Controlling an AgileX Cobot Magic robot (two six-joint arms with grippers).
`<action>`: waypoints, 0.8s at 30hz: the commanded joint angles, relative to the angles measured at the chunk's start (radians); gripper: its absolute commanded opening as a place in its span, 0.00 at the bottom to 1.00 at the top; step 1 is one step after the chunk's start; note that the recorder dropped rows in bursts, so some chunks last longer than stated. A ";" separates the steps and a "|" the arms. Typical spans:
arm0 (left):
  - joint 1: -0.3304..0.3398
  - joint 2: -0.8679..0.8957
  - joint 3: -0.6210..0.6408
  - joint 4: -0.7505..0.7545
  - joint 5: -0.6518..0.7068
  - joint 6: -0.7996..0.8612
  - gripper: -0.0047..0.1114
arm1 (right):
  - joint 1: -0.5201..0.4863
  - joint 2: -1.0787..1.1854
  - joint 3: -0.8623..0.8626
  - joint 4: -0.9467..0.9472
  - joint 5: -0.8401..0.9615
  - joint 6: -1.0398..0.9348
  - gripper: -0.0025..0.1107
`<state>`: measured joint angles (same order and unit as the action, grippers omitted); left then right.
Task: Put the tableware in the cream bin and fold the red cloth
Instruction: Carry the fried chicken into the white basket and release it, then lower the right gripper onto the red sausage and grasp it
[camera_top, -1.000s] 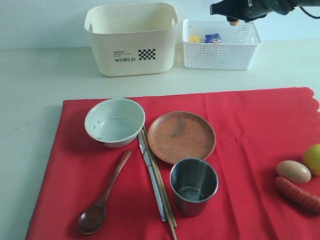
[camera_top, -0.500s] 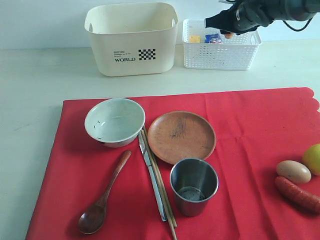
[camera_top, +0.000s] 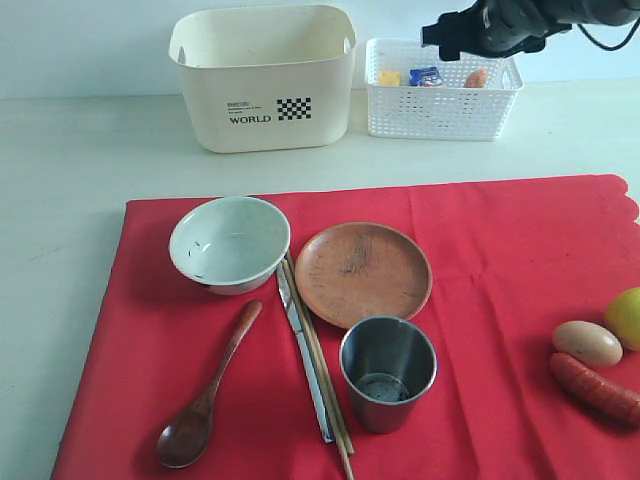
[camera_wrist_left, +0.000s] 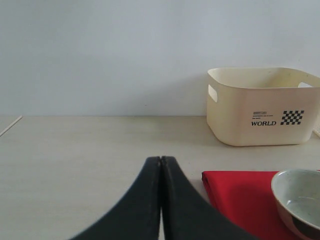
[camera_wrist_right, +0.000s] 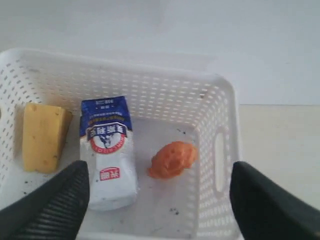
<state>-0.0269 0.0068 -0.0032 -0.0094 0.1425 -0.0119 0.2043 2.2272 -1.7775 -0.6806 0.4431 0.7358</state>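
Exterior: right gripper (camera_top: 440, 38) hangs above white lattice basket (camera_top: 440, 110), which stands just beside cream bin (camera_top: 262, 100). Red cloth (camera_top: 520, 250) lies flat on camera side of cream bin. On it, all outside cream bin: bowl (camera_top: 229, 243), plate (camera_top: 362, 272), steel cup (camera_top: 388, 372), spoon (camera_top: 205, 400), knife (camera_top: 312, 385), chopsticks (camera_top: 330, 400). Egg (camera_top: 587, 342), sausage (camera_top: 595, 388), yellow fruit (camera_top: 625, 317) at cloth end farthest from cream bin.

Left wrist: left gripper (camera_wrist_left: 161, 165) fingers pressed together, nothing held. Cream bin beyond; cloth corner, bowl nearer.

Right wrist: right gripper fingers spread wide, nothing clamped. Cheese (camera_wrist_right: 42, 137), milk carton (camera_wrist_right: 107, 150), orange piece (camera_wrist_right: 172, 159) lie loose in basket.
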 joint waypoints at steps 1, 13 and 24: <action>0.001 -0.007 0.003 -0.012 -0.002 -0.003 0.05 | -0.002 -0.082 -0.007 0.018 0.163 -0.054 0.67; 0.001 -0.007 0.003 -0.012 -0.002 -0.003 0.05 | -0.002 -0.305 -0.007 0.239 0.555 -0.421 0.04; 0.001 -0.007 0.003 -0.012 -0.002 -0.003 0.05 | -0.002 -0.554 0.278 0.418 0.700 -0.637 0.02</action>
<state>-0.0269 0.0068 -0.0032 -0.0094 0.1425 -0.0119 0.2043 1.7310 -1.5675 -0.3025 1.0945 0.1513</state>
